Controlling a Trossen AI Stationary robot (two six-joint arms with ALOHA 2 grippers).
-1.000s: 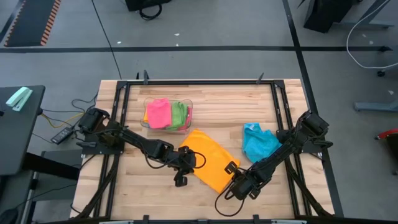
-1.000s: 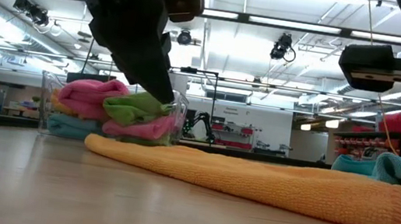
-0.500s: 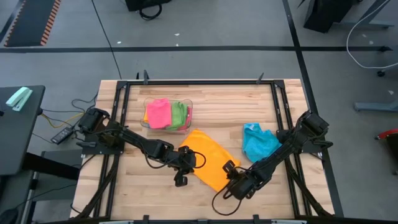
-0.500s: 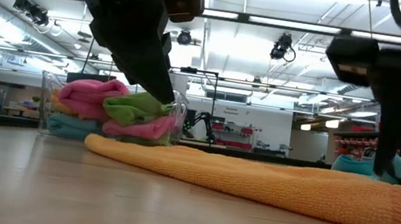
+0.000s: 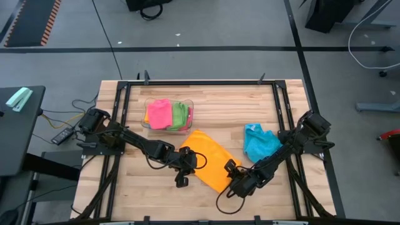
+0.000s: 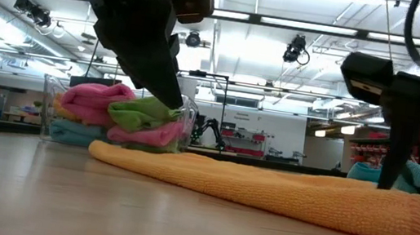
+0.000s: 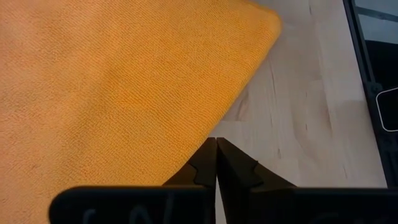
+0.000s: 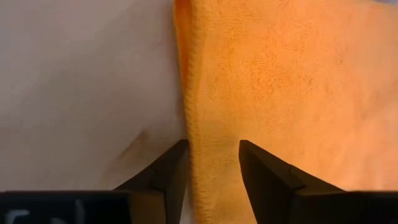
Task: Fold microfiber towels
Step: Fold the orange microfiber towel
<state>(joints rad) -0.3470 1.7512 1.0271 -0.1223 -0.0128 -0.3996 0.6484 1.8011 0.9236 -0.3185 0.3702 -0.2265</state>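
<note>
Two end effectors work the orange towel [image 5: 208,159] lying flat at the near middle of my desk [image 5: 150,194]. At its near right edge, my right end effector [image 5: 230,170] has its fingers apart, straddling the hem: one finger over bare wood, the other over the cloth. On the near left edge, my left end effector [image 5: 182,177] sits with fingers pressed together just off the towel, gripping nothing I can see. Bare wood lies open along the near side of the desk. Farther right, a crumpled blue towel [image 5: 259,142] rests near the right rail. At the far side, a clear bin [image 5: 189,122] holds pink [image 5: 159,114] and green towels [image 5: 180,115].
</note>
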